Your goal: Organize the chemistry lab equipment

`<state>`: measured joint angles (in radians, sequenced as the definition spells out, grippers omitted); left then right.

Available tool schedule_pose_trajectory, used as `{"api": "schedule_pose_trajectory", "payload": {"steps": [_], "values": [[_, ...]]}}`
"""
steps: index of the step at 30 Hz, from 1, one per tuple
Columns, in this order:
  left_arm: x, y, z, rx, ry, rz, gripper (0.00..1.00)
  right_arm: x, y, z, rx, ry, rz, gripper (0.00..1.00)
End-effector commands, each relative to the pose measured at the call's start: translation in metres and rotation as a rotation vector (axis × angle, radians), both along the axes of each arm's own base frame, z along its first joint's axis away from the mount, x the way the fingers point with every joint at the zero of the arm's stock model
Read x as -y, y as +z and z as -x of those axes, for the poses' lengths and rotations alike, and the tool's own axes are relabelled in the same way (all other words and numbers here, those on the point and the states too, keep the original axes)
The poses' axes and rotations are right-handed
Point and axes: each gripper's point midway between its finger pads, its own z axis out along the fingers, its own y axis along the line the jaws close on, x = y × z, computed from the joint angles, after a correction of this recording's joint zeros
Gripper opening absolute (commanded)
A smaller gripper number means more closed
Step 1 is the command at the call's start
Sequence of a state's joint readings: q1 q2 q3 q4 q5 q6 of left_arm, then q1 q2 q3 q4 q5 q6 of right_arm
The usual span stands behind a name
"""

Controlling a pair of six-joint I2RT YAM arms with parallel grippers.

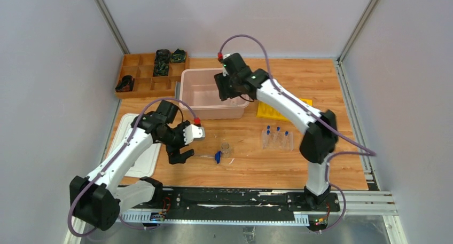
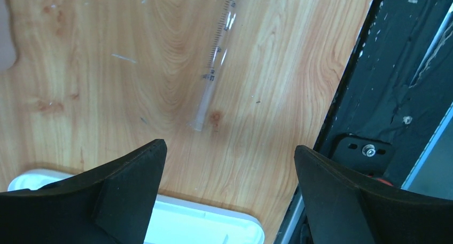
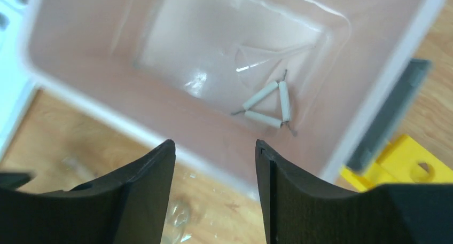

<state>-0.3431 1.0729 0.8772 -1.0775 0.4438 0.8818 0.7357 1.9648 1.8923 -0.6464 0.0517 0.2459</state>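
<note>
Equipment is split between bin and table as I see it. The white triangle (image 3: 270, 105) lies flat on the floor of the pink bin (image 3: 75, 57). The clear funnel (image 3: 256, 57) lies on its side just beside the triangle, faint against the plastic. My right gripper (image 3: 215, 143) hangs above that bin with its jaws parted a moderate way, nothing between them, and touches neither item.

On the table in front of the bin, toward the near edge, the blue-tipped thin rod (image 1: 216, 157) lies flat. The tiny clear dish (image 1: 225, 147) sits just beside its blue end. To their right the clear tube rack (image 1: 291, 142) stands with four blue-capped clear tubes (image 1: 277, 134) upright in it. My left gripper (image 1: 184, 156) hovers at the rod's plain end, jaws spread wide and empty. On the left wrist camera the rod's graduated shaft lies ahead of the fingers (image 2: 133, 185), not between them.

Around this, a white tray (image 1: 120, 127) sits at the table's left edge under the left arm. A wooden divider box (image 1: 140, 85) in the far left corner has dark items in some compartments. A yellow block (image 1: 267, 111) lies behind the rack, partly covered by the right arm.

From above, the right gripper hides part of the bin's inside. Something clear on the table below the right fingers is too blurred for me to name.
</note>
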Motion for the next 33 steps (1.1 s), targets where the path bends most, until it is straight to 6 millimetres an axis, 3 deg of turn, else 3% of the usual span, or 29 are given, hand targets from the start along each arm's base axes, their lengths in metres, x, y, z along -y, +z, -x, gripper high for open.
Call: {"api": "schedule_pose_trajectory", "payload": {"steps": [1,4,8,15,23,33], "values": [[0.003,-0.018,-0.007,0.018,-0.099,-0.063,0.95,0.027,0.068,0.035,0.099,-0.008,-0.146,0.6],[0.011,-0.025,-0.016,0.029,-0.134,-0.076,0.95,0.051,0.071,0.061,0.121,-0.023,-0.164,0.59],[0.021,-0.038,-0.029,0.02,-0.149,-0.116,0.93,0.084,0.059,0.095,0.112,-0.059,-0.179,0.56],[0.044,-0.06,-0.047,0.039,-0.153,-0.141,0.88,0.118,0.038,0.128,0.087,-0.137,-0.215,0.52],[0.05,-0.081,-0.042,0.04,-0.17,-0.146,0.76,0.132,0.034,0.143,0.077,-0.172,-0.234,0.49],[0.054,-0.094,-0.038,0.085,-0.191,-0.109,0.59,0.143,0.047,0.146,0.112,-0.196,-0.243,0.41]]}}
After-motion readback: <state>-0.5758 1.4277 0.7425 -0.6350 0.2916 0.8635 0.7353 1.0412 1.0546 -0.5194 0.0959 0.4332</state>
